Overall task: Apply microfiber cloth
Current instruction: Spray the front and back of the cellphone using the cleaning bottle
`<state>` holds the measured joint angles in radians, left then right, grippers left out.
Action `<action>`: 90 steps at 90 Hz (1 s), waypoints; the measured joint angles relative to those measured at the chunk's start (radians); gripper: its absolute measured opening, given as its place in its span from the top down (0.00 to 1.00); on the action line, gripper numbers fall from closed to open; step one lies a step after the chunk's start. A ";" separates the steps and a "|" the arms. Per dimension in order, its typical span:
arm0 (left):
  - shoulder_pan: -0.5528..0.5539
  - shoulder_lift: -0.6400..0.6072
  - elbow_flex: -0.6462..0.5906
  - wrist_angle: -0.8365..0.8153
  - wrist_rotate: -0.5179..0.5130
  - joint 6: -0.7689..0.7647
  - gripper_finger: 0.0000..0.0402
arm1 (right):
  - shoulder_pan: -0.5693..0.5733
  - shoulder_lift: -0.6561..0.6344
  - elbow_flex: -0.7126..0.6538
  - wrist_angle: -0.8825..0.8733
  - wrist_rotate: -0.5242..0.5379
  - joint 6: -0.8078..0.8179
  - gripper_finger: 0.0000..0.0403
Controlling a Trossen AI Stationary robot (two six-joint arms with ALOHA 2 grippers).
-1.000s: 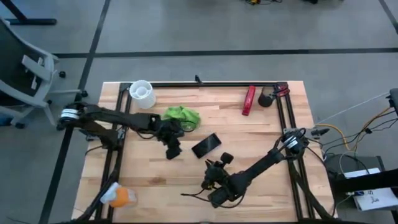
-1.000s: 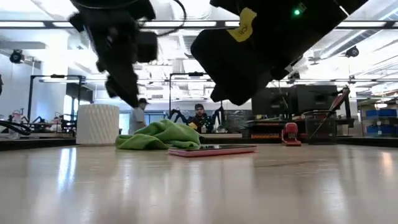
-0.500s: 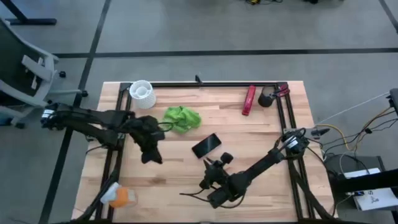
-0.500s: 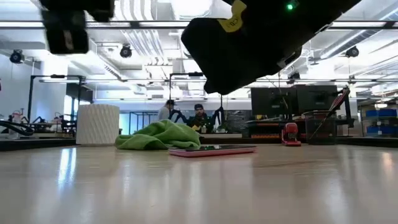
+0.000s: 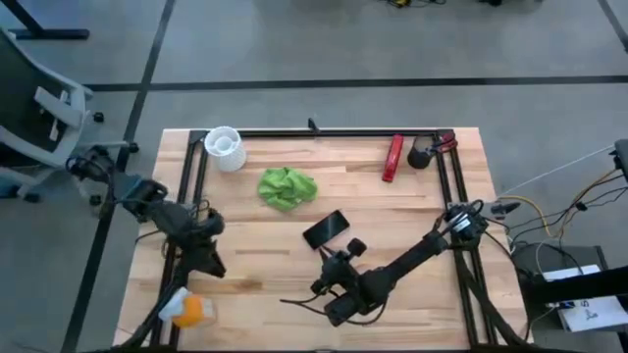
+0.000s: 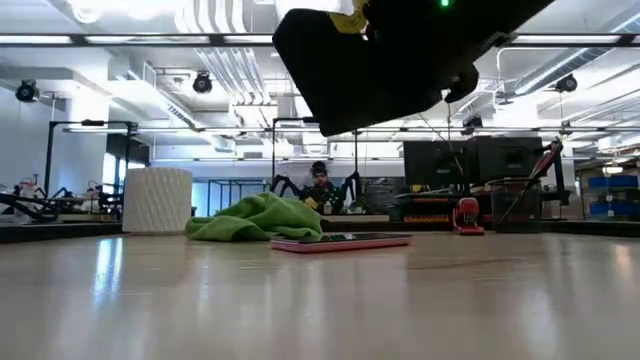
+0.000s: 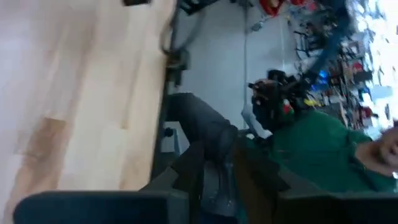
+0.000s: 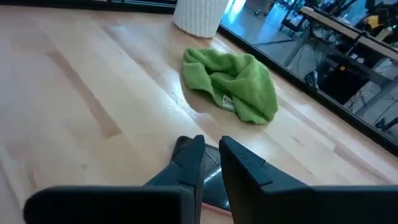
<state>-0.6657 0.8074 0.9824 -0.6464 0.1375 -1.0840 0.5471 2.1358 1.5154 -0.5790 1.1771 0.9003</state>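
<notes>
The microfiber cloth (image 5: 287, 186) lies bunched at upper centre of the table; right gripper (image 8: 210, 163), fingers nearly together, hovers at lower centre; left gripper (image 5: 210, 261) sits at lower left, fingers unclear.

Four cameras: one overhead, one at tabletop level, one on each wrist.

The high view looks straight down on the whole wooden tabletop (image 5: 294, 265). The low view sits at surface height, looking level into the room. The right wrist view looks closely past its gripper (image 8: 210, 152) across the boards, sharing the microfiber cloth (image 5: 287, 186) and white ribbed cup (image 5: 225, 147) with both. The left wrist view faces the tabletop's edge and the room.
</notes>
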 joint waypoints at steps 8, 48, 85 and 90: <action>-0.076 0.015 0.048 0.000 0.002 0.010 0.85 | -0.001 -0.013 0.000 0.005 -0.003 -0.001 0.92; -0.576 0.104 0.260 -0.095 -0.119 -0.233 0.85 | -0.006 -0.038 0.018 0.008 -0.053 -0.048 0.87; -0.741 0.184 0.322 -0.581 -0.246 -0.614 0.85 | -0.029 -0.038 0.018 0.008 -0.115 -0.037 0.92; -0.735 0.187 0.325 -0.619 -0.268 -0.649 0.85 | -0.029 -0.038 0.018 0.009 -0.115 -0.037 0.92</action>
<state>-1.4009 0.9940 1.3075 -1.2655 -0.1304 -1.7330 0.5182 2.0975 1.5330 -0.5702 1.0618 0.8631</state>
